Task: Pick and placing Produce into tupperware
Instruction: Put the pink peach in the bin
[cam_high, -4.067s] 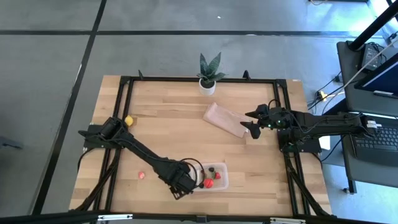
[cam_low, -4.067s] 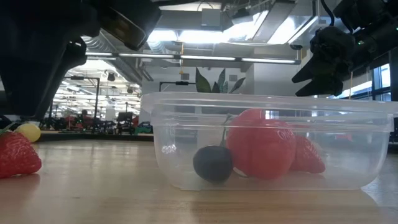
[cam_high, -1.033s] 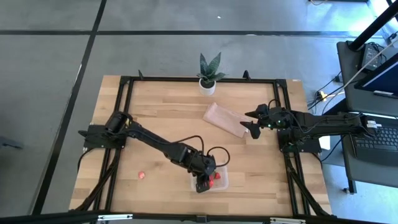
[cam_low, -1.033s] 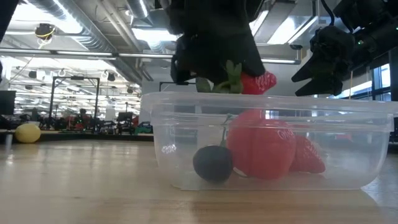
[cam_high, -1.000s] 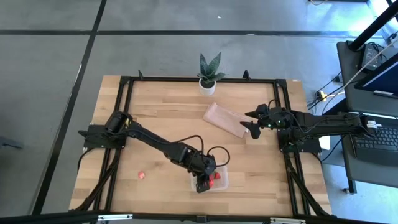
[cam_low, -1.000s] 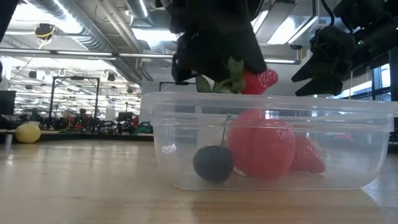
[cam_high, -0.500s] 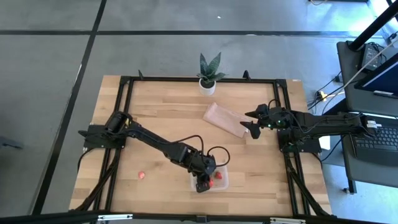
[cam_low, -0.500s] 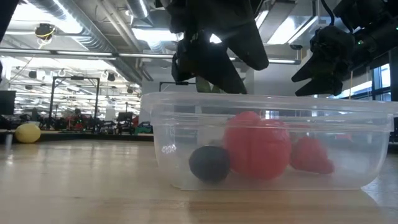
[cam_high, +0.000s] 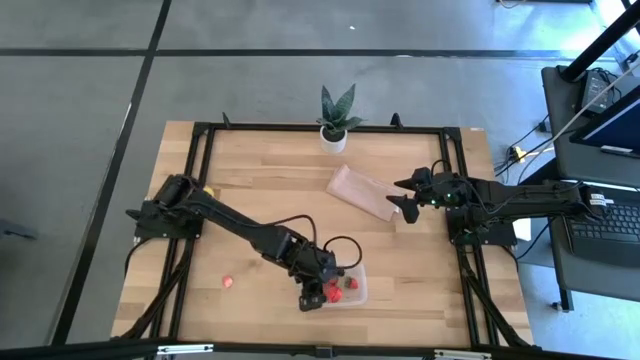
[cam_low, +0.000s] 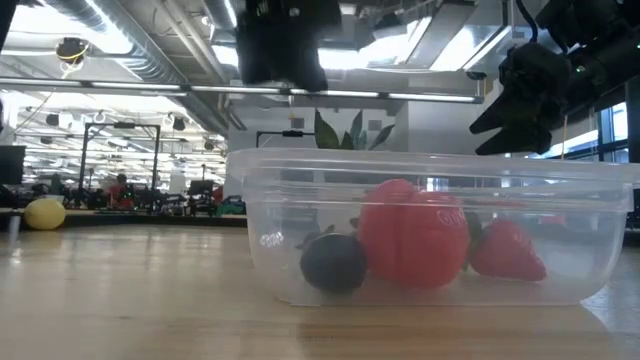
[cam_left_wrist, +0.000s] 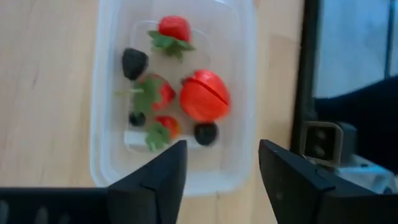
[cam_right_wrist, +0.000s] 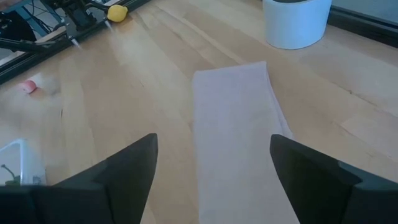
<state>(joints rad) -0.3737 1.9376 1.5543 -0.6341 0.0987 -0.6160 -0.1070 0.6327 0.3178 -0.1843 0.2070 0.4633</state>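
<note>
Above the tupperware (cam_high: 336, 287), at its outer end nearest the table's front-left, my left gripper (cam_high: 309, 296) hangs with its fingers apart and nothing between them. The left wrist view looks straight down into the tupperware: three strawberries (cam_left_wrist: 172, 28), a large red fruit (cam_left_wrist: 204, 96) and three dark berries (cam_left_wrist: 134, 62) lie on its floor, loosely bunched. The low view agrees: fruit resting inside the clear wall, none held above the rim.

Judgement: the drop step is done for this piece; I am at the release-and-retreat point.

Still outside the tupperware: one small red fruit (cam_high: 228, 282) on the wood well to its left, and the yellow fruit (cam_high: 207, 190) far off by the left arm's base, near the table's back-left.

My right gripper (cam_high: 406, 198) waits over the tan sheet (cam_high: 362, 192), well apart from the tupperware, fingers wide and empty.

Next move, as I judge it: lift clear of the rim, swing left to the red fruit, come down with fingers straddling it. It is small; alignment will need care.
</note>
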